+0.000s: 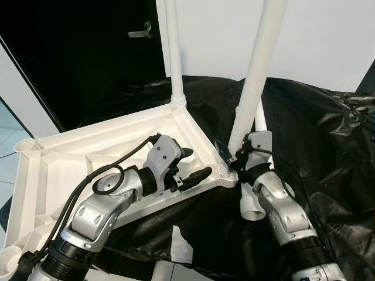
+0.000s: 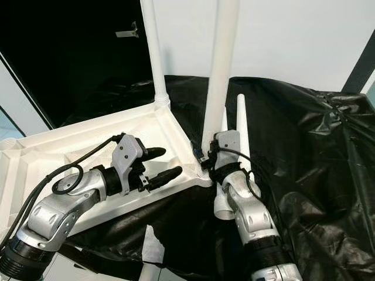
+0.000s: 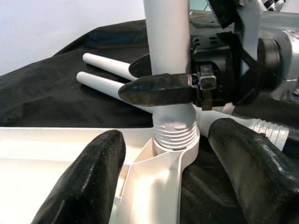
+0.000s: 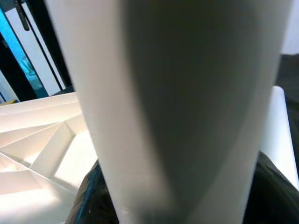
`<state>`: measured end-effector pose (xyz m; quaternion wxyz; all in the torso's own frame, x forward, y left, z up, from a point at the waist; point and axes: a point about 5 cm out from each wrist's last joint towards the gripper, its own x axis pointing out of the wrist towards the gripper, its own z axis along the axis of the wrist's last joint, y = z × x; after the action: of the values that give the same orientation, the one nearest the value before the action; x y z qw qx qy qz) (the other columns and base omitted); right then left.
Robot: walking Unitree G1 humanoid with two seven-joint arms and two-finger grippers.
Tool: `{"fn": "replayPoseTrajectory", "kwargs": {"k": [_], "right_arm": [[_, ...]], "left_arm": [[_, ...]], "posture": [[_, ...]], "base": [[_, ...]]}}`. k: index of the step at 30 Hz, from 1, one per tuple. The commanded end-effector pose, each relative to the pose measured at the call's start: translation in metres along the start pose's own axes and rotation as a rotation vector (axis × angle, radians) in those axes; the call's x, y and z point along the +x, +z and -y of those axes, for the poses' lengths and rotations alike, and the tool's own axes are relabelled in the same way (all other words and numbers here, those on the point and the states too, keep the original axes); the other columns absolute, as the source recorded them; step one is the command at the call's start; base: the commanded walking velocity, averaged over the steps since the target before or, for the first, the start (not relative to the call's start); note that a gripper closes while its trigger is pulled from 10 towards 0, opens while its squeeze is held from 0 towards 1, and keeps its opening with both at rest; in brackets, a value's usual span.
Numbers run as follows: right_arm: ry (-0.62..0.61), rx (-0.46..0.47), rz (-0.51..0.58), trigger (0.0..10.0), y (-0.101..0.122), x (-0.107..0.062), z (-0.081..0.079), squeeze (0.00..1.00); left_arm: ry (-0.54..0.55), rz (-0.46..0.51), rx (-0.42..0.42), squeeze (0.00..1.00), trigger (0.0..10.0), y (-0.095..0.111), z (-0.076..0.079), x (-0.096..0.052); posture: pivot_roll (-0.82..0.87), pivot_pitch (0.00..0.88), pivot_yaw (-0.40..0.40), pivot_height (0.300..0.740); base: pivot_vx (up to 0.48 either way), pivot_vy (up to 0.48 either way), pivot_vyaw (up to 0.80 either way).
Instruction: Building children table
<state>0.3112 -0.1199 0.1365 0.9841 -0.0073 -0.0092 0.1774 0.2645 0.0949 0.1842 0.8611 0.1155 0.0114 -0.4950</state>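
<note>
Right pincer (image 3: 161, 88) is clenched on the near table leg (image 1: 258, 70), just above its threaded base seated in the upturned tabletop's (image 1: 70, 158) corner socket. Left pincer (image 1: 190, 167) hovers released over the tabletop. Left wrist view reveals two spare legs (image 3: 100, 74) lying on black sheeting (image 1: 328, 152).

One tabletop (image 1: 70, 158), two upright legs (image 1: 258, 76), two loose legs (image 3: 107, 77)

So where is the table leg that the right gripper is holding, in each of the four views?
Left eye view: table leg right of centre, upright.
Right eye view: centre.
Left wrist view: top centre, right gripper clamped round it.
Right wrist view: close up.
Shared landmark: white tabletop corner socket.
</note>
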Motion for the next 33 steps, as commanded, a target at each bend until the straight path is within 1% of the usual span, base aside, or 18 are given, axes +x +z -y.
{"fn": "replayPoseTrajectory", "kwargs": {"k": [1, 6, 11, 12, 14, 16, 18, 22, 25, 27, 30, 31, 33], "right_arm": [[-0.032, 0.054, -0.25, 10.0, -0.049, -0.015, 0.004, 0.0], [-0.023, 0.036, -0.249, 10.0, -0.048, -0.015, 0.003, 0.0], [-0.027, 0.051, -0.227, 10.0, -0.048, -0.016, 0.002, 0.0], [-0.024, 0.027, -0.182, 10.0, -0.046, -0.017, 0.002, 0.0], [-0.032, 0.022, -0.124, 10.0, -0.048, -0.023, 0.002, 0.0], [-0.042, 0.013, -0.103, 10.0, -0.05, -0.026, 0.003, 0.0], [-0.024, -0.016, -0.071, 10.0, -0.051, -0.028, 0.001, 0.0], [0.0, -0.089, -0.121, 10.0, -0.061, -0.032, -0.003, 0.0], [0.013, -0.102, -0.13, 10.0, -0.062, -0.032, -0.004, 0.0], [0.032, -0.128, -0.147, 10.0, -0.062, -0.031, -0.006, 0.0], [0.036, -0.11, -0.164, 10.0, -0.063, -0.03, -0.006, 0.0], [0.042, -0.09, -0.173, 10.0, -0.063, -0.029, -0.006, 0.0], [0.042, -0.09, -0.173, 10.0, -0.063, -0.029, -0.006, 0.0]], "left_arm": [[-0.049, -0.002, 0.026, 0.0, 10.0, 0.004, 0.0, -0.003], [-0.05, -0.002, 0.026, 0.0, 10.0, 0.004, 0.001, -0.004], [-0.049, -0.003, 0.026, 0.0, 10.0, 0.003, 0.001, -0.004], [-0.049, -0.002, 0.026, 0.0, 10.0, 0.003, 0.001, -0.004], [-0.049, -0.002, 0.027, 0.0, 10.0, 0.003, 0.001, -0.003], [-0.05, -0.002, 0.027, 0.0, 10.0, 0.003, 0.001, -0.003], [-0.05, -0.002, 0.028, 0.0, 10.0, 0.004, 0.001, -0.002], [-0.052, -0.002, 0.028, 0.0, 10.0, 0.004, 0.001, -0.002], [-0.051, -0.002, 0.027, 0.0, 10.0, 0.004, 0.001, -0.002], [-0.051, -0.003, 0.027, 0.0, 10.0, 0.004, 0.001, -0.002], [-0.051, -0.003, 0.027, 0.0, 10.0, 0.004, 0.001, -0.002], [-0.05, -0.003, 0.027, 0.0, 10.0, 0.004, 0.001, -0.002], [-0.05, -0.003, 0.027, 0.0, 10.0, 0.004, 0.001, -0.002]], "posture": [[0.02, 0.0, 0.048, 0.74], [0.02, 0.0, 0.043, 0.74], [0.02, 0.0, 0.042, 0.74], [0.03, 0.0, 0.042, 0.74], [0.02, 0.0, 0.046, 0.74], [0.02, 0.0, 0.048, 0.74], [0.02, 0.0, 0.049, 0.74], [0.02, 0.0, 0.055, 0.74], [0.02, 0.0, 0.055, 0.74], [0.02, 0.0, 0.055, 0.74], [0.02, 0.0, 0.054, 0.74], [0.02, 0.0, 0.053, 0.74], [0.02, 0.0, 0.053, 0.74]], "base": [[0.0, 0.0, 0.0], [0.0, 0.0, 0.0], [0.0, 0.0, 0.0], [0.0, 0.0, 0.0], [0.0, 0.0, 0.0], [0.0, 0.0, 0.0], [0.0, 0.0, 0.0], [0.0, 0.0, 0.0], [0.0, 0.0, 0.0], [0.0, 0.0, 0.0], [0.0, 0.0, 0.0], [0.0, 0.0, 0.0], [0.0, 0.0, 0.0]]}}
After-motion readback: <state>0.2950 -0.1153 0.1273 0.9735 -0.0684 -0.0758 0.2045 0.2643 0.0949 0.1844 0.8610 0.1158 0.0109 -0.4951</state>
